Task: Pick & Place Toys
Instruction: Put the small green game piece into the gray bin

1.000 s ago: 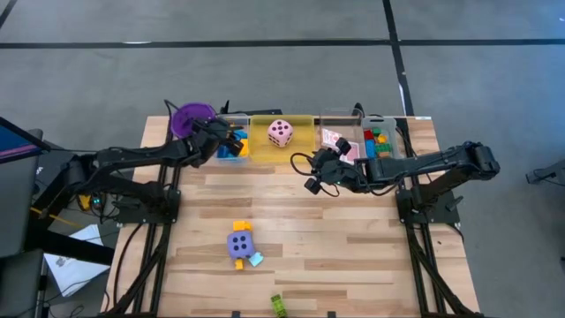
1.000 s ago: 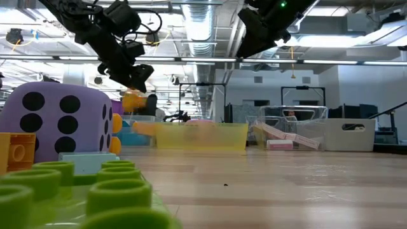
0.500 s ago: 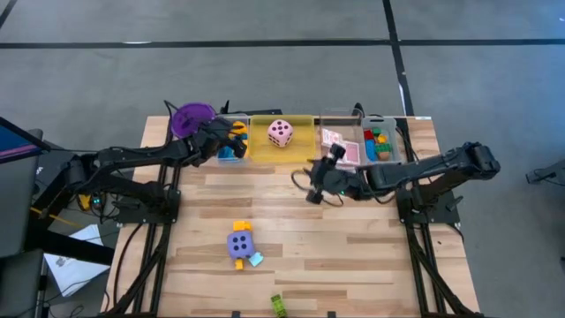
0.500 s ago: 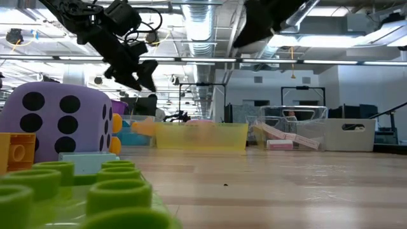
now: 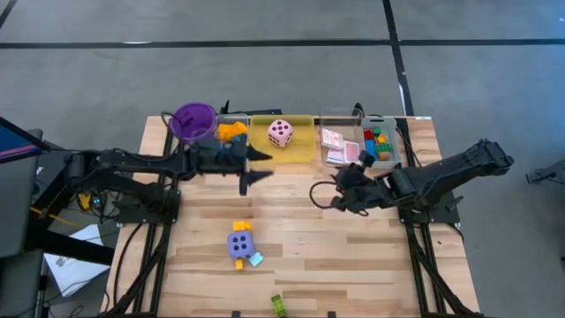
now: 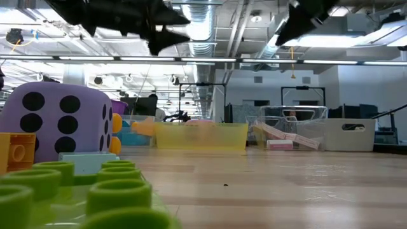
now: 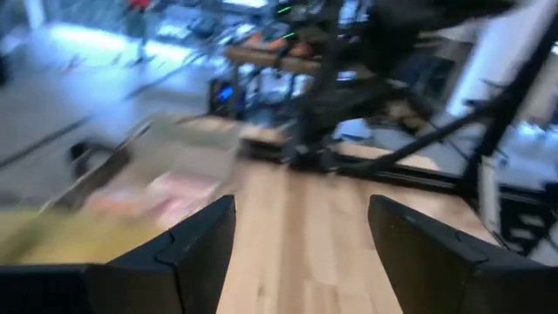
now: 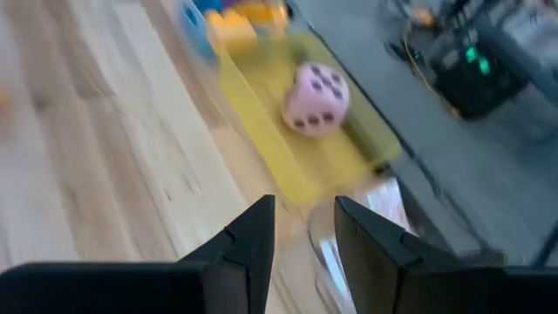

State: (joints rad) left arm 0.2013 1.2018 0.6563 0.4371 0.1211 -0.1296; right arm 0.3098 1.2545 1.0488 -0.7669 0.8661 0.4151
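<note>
Wooden slat table. Along far edge: purple cup, clear tray, yellow tray, two more clear trays. Near front: purple dotted die with small blocks touching it; green block at front edge.

So my left gripper has let go of the small orange plastic block; it's now sitting in the clear tray by the purple cup. That arm has swung out over the wooden table, fingers apart. My right gripper pulled back from the trays toward its own side of the table.
</note>
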